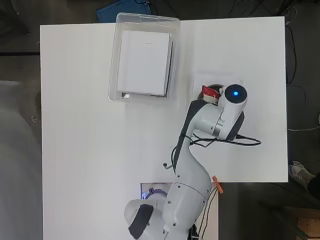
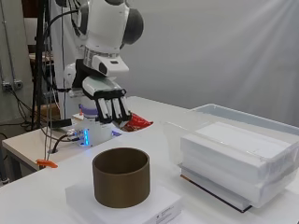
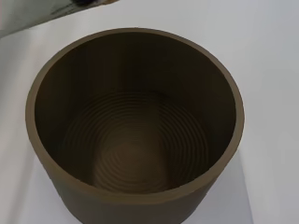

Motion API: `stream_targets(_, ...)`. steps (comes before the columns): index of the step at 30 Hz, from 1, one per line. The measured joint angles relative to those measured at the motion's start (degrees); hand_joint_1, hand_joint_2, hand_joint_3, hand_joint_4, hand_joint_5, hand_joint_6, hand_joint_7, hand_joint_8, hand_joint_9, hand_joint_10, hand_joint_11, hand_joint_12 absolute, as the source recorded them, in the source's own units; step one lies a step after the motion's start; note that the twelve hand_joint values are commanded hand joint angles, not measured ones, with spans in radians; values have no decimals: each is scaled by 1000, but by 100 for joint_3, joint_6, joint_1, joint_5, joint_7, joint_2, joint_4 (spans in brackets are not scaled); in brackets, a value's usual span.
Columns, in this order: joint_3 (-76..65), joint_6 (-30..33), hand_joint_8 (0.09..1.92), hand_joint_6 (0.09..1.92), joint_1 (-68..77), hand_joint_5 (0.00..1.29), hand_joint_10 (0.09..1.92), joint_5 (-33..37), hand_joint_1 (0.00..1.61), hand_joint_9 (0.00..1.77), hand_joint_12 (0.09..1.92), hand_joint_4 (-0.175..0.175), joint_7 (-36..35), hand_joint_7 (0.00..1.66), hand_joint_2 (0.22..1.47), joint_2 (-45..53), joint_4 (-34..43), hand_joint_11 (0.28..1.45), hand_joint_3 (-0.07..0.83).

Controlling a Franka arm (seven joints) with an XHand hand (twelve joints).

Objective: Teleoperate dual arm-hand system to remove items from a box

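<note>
1. The hand hangs above the white table, fingers pointing down. A red packet shows just behind the fingertips. The fingers pinch it, so the hand is holding the packet.

2. Below the hand, towards the near edge in the side view, a brown cup stands upright on a flat white pad. The wrist view looks straight down into the cup, which is empty, with ridged rings on its floor.

3. The clear box sits at the far side of the table, well apart from the hand. A white stack of paper lies in it on something dark and flat.

4. My reading: the packet is being brought over to the cup, so the step in hand is a drop into it.

5. What could go wrong:
   - If the hand is off-centre at release, the packet may catch the rim and land on the table.
   - If the hand comes down too low, the fingers may knock the cup and tip it or push it off the pad.
   - A light, crinkly packet could cling to a finger on release.
   - The stack fills most of the box, leaving little room for fingers beside it.
</note>
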Motion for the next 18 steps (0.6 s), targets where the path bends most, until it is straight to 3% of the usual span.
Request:
stream_targets(4, -248, 187, 1849, 1414, 34, 703, 1920, 66, 901, 953, 1703, 153, -25, 767, 1263, 630, 227, 639, 4)
stream_targets(5, -193, 227, 1749, 1443, -61, 677, 1920, 130, 992, 938, 1700, 34, -24, 729, 1274, 967, 295, 631, 8)
stream_targets(6, -144, 258, 1667, 1464, -125, 657, 1919, 182, 1066, 926, 1695, -61, -22, 701, 1285, 1238, 341, 625, 9)
stream_targets(7, -97, 282, 1169, 1023, -185, 449, 1394, 247, 878, 779, 1254, -57, -10, 559, 1202, 1512, 385, 573, -5)
stream_targets(8, -43, 302, 668, 584, -256, 254, 849, 340, 599, 491, 780, -27, 0, 335, 995, 1817, 439, 482, -26)
stream_targets(9, 3, 290, 347, 303, -309, 131, 475, 438, 387, 277, 439, -6, -14, 178, 832, 2004, 520, 419, -26)
stream_targets(10, 49, 212, 171, 149, -360, 64, 256, 543, 261, 166, 232, 5, -24, 88, 741, 2174, 639, 394, -17)
stream_targets(11, 77, 165, 87, 87, -366, 30, 142, 578, 181, 119, 122, 11, -10, 42, 694, 2245, 734, 388, -10)
stream_targets(13, 148, 152, 87, 87, -350, 5, 87, 464, 114, 91, 87, 15, 3, 8, 660, 2253, 831, 387, -4)
stream_targets(16, 260, 133, 87, 87, -333, 13, 87, 276, 39, 258, 87, 28, 18, 111, 703, 2114, 643, 427, 2)
stream_targets(18, 400, 85, 87, 87, -310, 84, 87, 249, 12, 367, 87, 24, 28, 213, 724, 2066, 579, 455, 1)
